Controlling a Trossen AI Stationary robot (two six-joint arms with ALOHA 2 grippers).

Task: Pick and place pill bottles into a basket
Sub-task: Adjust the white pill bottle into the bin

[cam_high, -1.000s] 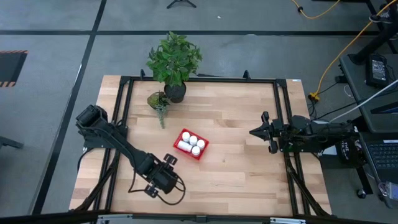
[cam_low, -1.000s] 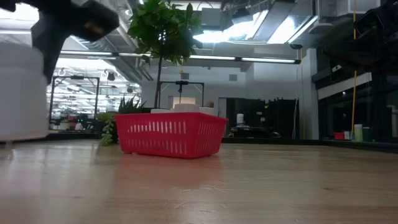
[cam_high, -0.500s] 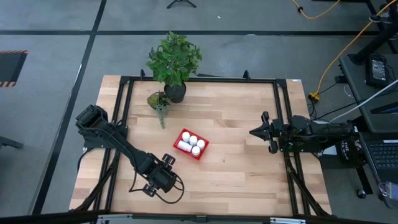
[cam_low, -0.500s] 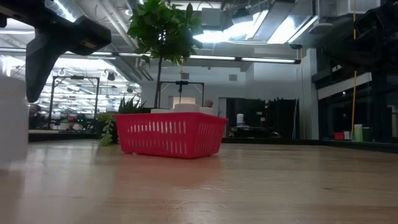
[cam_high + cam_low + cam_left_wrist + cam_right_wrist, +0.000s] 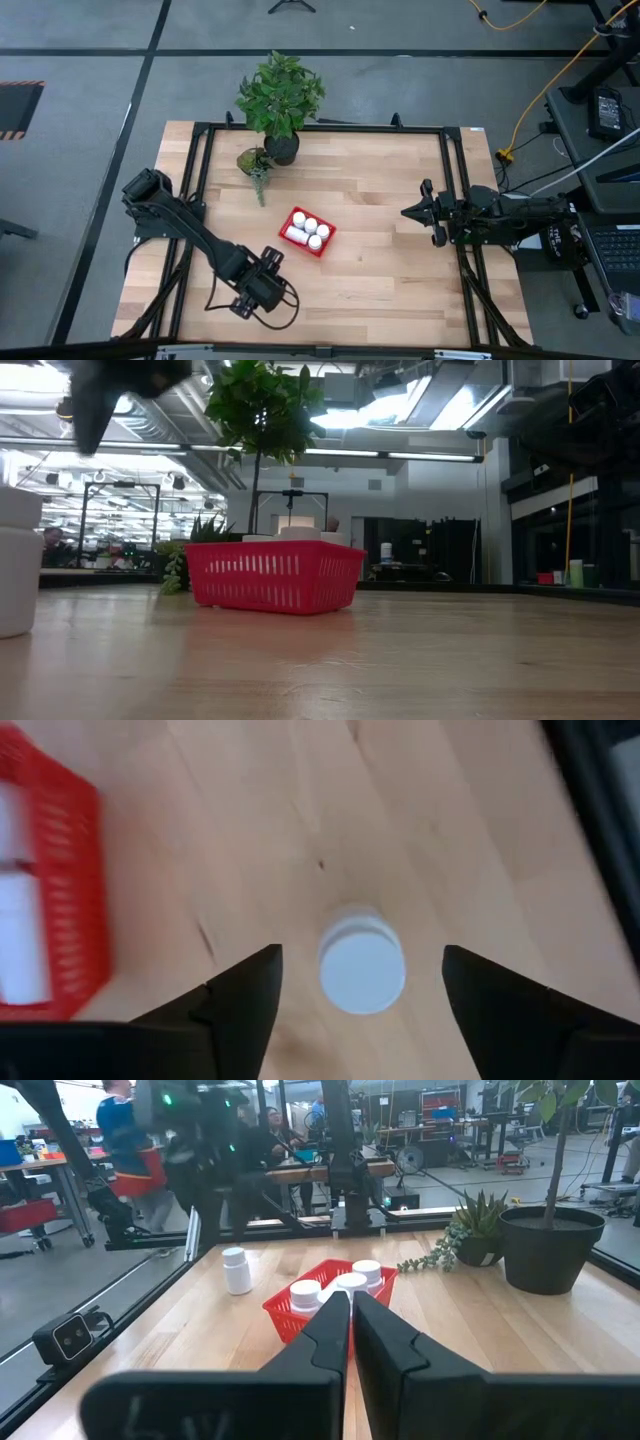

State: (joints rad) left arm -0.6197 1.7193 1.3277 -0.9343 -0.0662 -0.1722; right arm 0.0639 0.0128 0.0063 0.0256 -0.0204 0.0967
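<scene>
One white pill bottle (image 5: pixel 362 968) stands upright on its base on the wood table near the front left; it also shows in the low view (image 5: pixel 18 560) and the right wrist view (image 5: pixel 236 1270). My left gripper (image 5: pixel 258 287) hovers above it, pointing down and open, one finger (image 5: pixel 250 985) on either side of the cap and clear of it. The red basket (image 5: pixel 307 232) sits mid-table with several pill bottles (image 5: pixel 311 226) upright inside. My right gripper (image 5: pixel 412 212) waits shut at the table's right side.
A potted plant in a black pot (image 5: pixel 281 148) and a small green plant (image 5: pixel 256 163) stand at the far left of the table. Black frame rails (image 5: pixel 455 190) run along the table's sides. Bare wood lies between the basket and the near edge.
My left gripper has opened and let go of the pill bottle, then gone up. The bottle has come down onto the table and now stands upright, free of the fingers.
</scene>
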